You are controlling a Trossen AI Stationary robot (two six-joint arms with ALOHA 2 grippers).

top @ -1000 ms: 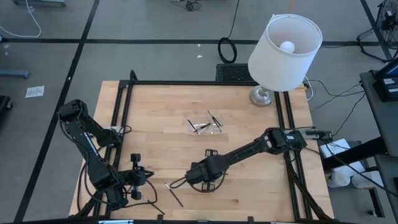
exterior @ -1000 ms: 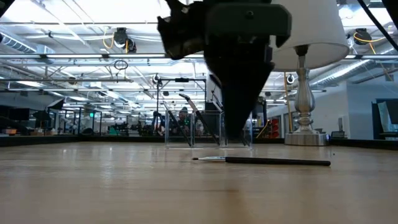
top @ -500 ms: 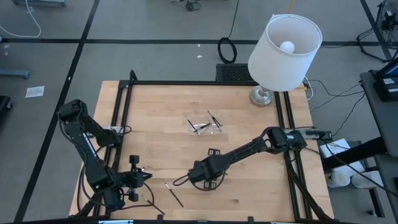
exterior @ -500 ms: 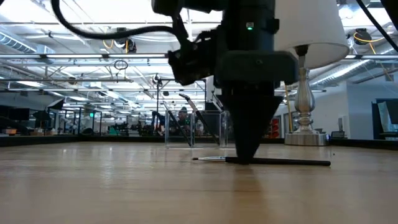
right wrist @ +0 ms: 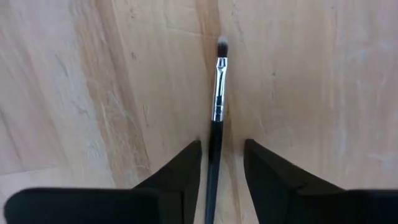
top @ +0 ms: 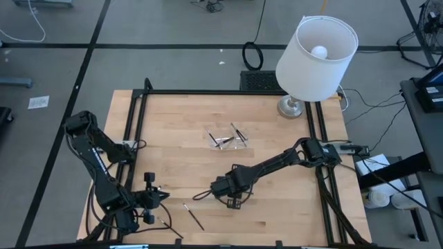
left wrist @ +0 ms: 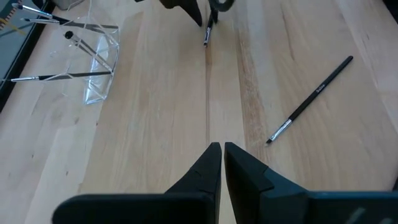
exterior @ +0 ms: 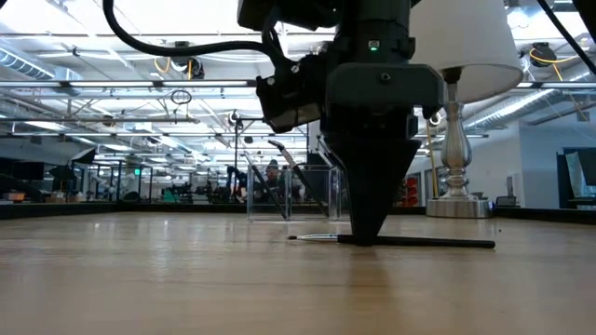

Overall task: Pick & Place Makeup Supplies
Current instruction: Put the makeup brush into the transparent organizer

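Waiting at the table's near left corner, the left gripper (top: 164, 197) hangs with its two fingers pressed together and nothing between them. Just to its right, near the front edge, two loose makeup brushes lie flat on the wooden table (top: 277, 149), thin dark sticks with silvery ends.

Toward the middle, the right gripper (top: 241, 190) is down at the table surface, its fingers parted and straddling a third brush (right wrist: 216, 106). The right wrist view shows a dark finger on each side of that brush's handle, gaps visible on both sides, so nothing is gripped yet. The brush lies flat with its silver collar and bristle tip pointing away from the gripper.

Farther back, mid-table, a small clear plastic tray (top: 228, 138) holds a few more brushes. A white-shaded lamp (top: 316, 52) stands at the back right corner.

Risks, as a judgement: the handle is thin and round, so uneven closing could roll it aside or pinch it off-centre, letting it swing or slip during lifting. Fingertips this low could also scrape the wood.
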